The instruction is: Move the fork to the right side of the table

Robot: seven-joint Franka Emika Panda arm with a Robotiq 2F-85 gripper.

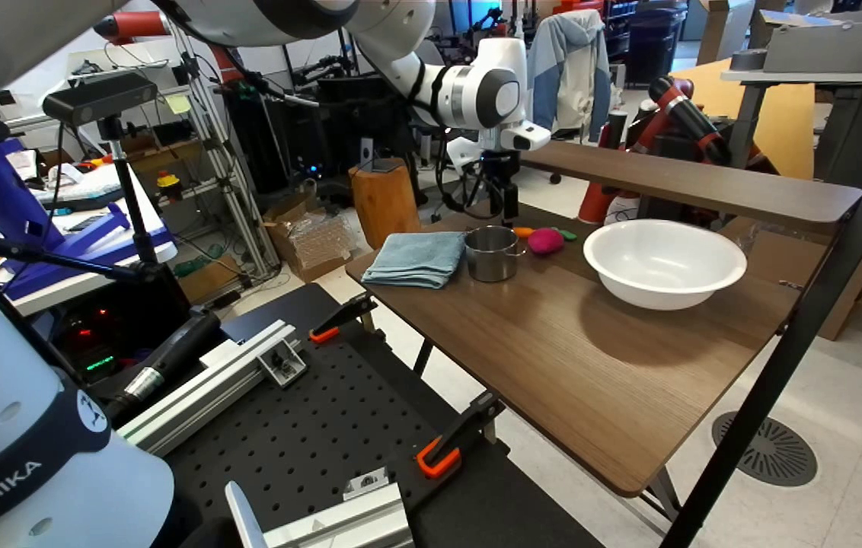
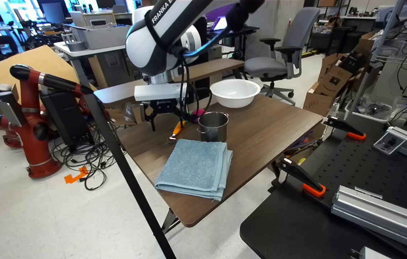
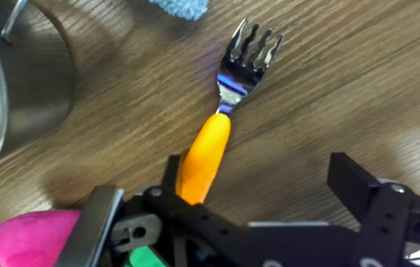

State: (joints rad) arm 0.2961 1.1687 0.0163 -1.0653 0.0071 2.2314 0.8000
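Note:
The fork has an orange handle and shiny metal tines. It lies on the dark brown wood-grain table, tines pointing up the wrist view. In an exterior view the fork lies beside the metal pot; elsewhere only a bit of its orange handle shows behind the pot. My gripper is open and empty, low over the table. The left finger in the wrist view is right beside the handle's end; whether they touch I cannot tell. The handle lies between the fingers, nearer the left one. The gripper also shows in both exterior views.
A metal pot stands close to the fork. A pink toy with green lies by the gripper. A folded blue-grey cloth is near the table's end. A white bowl stands farther along. A raised shelf runs along one edge.

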